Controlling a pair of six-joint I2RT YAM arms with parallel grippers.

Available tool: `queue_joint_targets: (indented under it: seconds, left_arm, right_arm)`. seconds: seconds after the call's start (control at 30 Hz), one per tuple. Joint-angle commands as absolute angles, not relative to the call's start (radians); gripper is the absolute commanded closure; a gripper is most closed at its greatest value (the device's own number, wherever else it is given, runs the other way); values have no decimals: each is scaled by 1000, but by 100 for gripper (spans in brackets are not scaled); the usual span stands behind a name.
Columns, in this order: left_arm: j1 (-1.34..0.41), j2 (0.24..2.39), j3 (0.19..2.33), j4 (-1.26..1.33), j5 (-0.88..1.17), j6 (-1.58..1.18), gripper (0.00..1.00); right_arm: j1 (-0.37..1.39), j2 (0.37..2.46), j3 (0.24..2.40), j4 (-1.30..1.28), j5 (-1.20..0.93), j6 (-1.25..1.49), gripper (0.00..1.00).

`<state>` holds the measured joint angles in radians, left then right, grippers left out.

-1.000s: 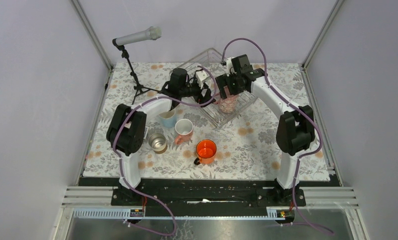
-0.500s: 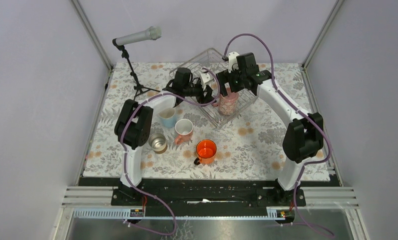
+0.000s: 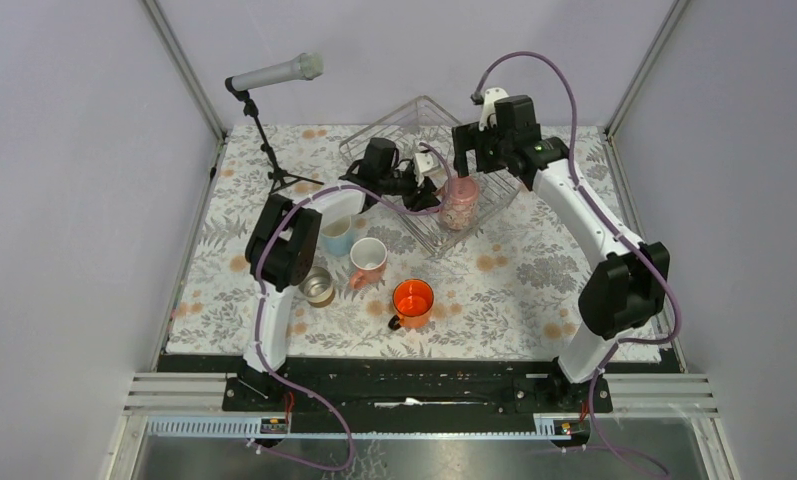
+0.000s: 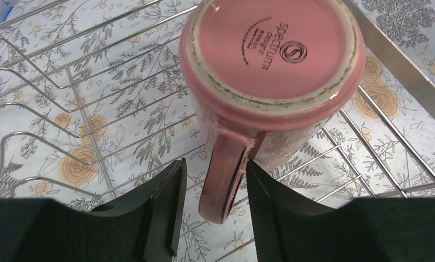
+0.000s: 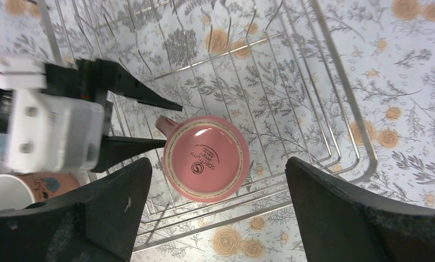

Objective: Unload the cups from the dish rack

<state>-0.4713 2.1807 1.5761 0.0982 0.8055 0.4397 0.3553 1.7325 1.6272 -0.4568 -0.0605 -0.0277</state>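
In the overhead view, the left arm's elbow covers part of the steel cup [image 3: 317, 287] and its forearm crosses the blue mug [image 3: 337, 236], both at centre left. Cables and the wrist housing hide the tips of the left gripper [image 4: 215, 166] in that view. The pink mug [image 4: 275, 49] stands upside down, so its mouth and inside cannot be seen. Only its base, printed with a maker's mark, its side and its handle show. The left wrist view cuts off the far edge of the base at the top of the frame. In the right wrist view the left gripper's white housing is blurred at the left edge.

The pink mug sits in the lower right part of the rack [image 3: 394, 130] as seen from overhead. The left gripper's jaws are narrowly apart and straddle the mug's handle. The jaw on the right of the frame is touching or just beside the handle, and a small gap shows at the other jaw. The right gripper [image 5: 218, 162] hangs above the mug with its jaws wide. The base shows between them, nearer the jaw on the left of the frame, and touches neither.

The other 4 cups, including the salmon mug [image 3: 368, 260] and the orange mug [image 3: 412, 300], stand upright on the floral surface [image 3: 534, 290], lower left of the rack.
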Motion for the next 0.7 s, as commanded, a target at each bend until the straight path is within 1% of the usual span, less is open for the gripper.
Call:
queue_joint_targets:
  seconds: [0.0,0.2,0.27,0.3,0.33,0.37,0.53,0.67]
  left_arm:
    - [-481,2206,1623,116,845,485,53]
    - [-507,2193,1595,121,816,516,63]
    - [-512,2191,1591,122,803,513,70]
    - [-512,2190,1591,124,800,509,77]
    - [-513,2190,1586,126,794,505,91]
    - [-514,2185,1580,134,784,503,100]
    - [-517,2157,1516,236,768,442,100]
    - [-517,2124,1467,376,720,271,100]
  right_arm:
    - [341,1634,1644,-409,-36,40,0]
    - [339,1600,1615,-397,-41,49,0]
    - [339,1599,1612,-396,-40,50,0]
    - [339,1597,1610,-396,-39,51,0]
    - [340,1595,1606,-397,-40,51,0]
    - [339,1593,1603,-397,-39,50,0]
    - [338,1591,1582,-397,-26,56,0]
    - [332,1588,1576,-397,-18,81,0]
